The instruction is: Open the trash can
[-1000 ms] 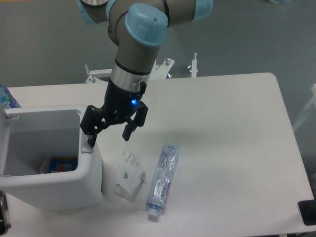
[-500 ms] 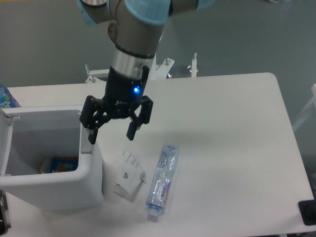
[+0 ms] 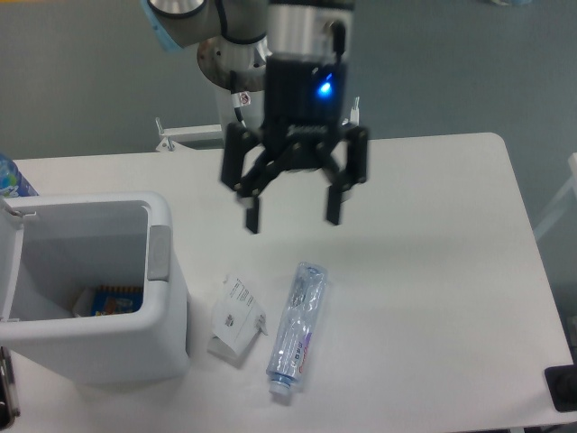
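The trash can [image 3: 167, 311], a big white boxy bin, stands at the table's left front with its lid swung open at the far left edge. A grey push tab [image 3: 159, 253] sits on its right rim. Inside, a colourful packet [image 3: 113, 299] lies on the bottom. My gripper [image 3: 292, 213] hangs open in the air to the right of the bin, well clear of it, with nothing between its black fingers.
A clear plastic bottle [image 3: 297, 331] lies on the white table [image 3: 433, 271] below the gripper, beside a small white paper tag [image 3: 236, 318]. A blue-capped bottle [image 3: 11, 179] peeks in at the far left behind the bin. A black object [image 3: 563, 388] sits at the table's right front corner.
The gripper has left the bin's grey tab, risen and swung right, and now faces the camera squarely. The bin stays open.
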Tool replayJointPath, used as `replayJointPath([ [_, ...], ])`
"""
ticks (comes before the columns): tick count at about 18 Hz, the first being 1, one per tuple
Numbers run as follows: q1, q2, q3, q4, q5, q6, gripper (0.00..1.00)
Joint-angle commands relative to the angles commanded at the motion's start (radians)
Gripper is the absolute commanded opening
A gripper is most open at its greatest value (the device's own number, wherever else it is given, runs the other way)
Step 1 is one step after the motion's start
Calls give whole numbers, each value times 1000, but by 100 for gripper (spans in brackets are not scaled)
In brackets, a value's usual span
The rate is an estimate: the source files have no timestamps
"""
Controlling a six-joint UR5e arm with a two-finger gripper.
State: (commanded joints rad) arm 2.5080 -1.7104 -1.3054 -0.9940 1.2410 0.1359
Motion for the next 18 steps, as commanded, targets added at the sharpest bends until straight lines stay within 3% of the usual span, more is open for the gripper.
replayJointPath([
  [5, 40, 9, -8, -5, 115, 195, 100],
  [9, 58, 11, -35, -40, 227, 485, 100],
  [13, 141, 38, -60, -135, 230, 804, 100],
  [18, 255, 86, -132, -150, 219, 1100, 100],
])
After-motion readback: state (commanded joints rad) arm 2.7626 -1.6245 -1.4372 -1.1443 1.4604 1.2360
